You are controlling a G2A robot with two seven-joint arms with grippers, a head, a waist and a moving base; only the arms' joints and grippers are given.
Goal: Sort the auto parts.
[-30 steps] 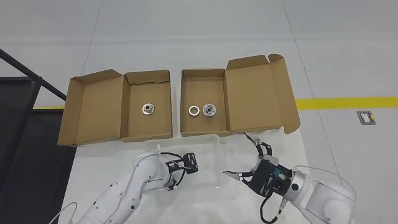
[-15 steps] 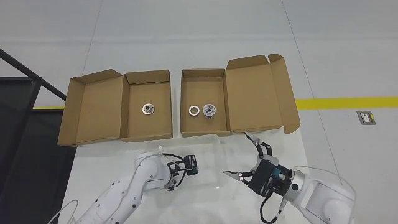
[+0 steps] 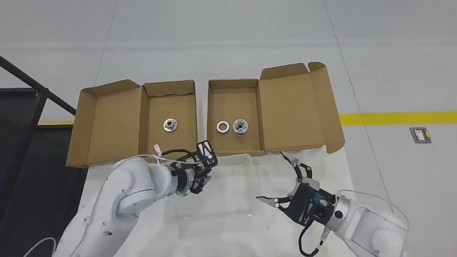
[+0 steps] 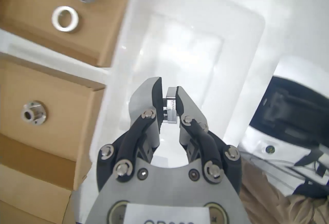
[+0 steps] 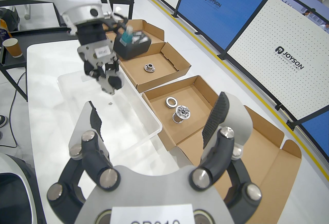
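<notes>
My left gripper (image 4: pixel 169 103) is shut on a small silver metal part (image 4: pixel 171 110) and hangs over a clear plastic tray (image 4: pixel 133 19). In the top view it (image 3: pixel 196 179) sits just in front of the two open cardboard boxes. The left box (image 3: pixel 153 150) holds a flanged hub (image 3: pixel 169 125). The right box (image 3: pixel 214 146) holds a metal ring (image 3: pixel 223 126) and a cylindrical part (image 3: pixel 240 126). My right gripper (image 5: pixel 156 119) stands open with nothing in it, near the tray's right end (image 3: pixel 278 181).
Both boxes have their lids folded flat outward (image 3: pixel 300 107). A paper cup (image 5: pixel 11 47) stands on a dark side shelf past the table's left end. A tiny speck (image 5: pixel 110 103) lies on the tray floor. Blue and white panels fence the room behind.
My left arm has risen and swung toward the boxes, carrying the small part out of the tray area. The right arm has stayed where it was.
</notes>
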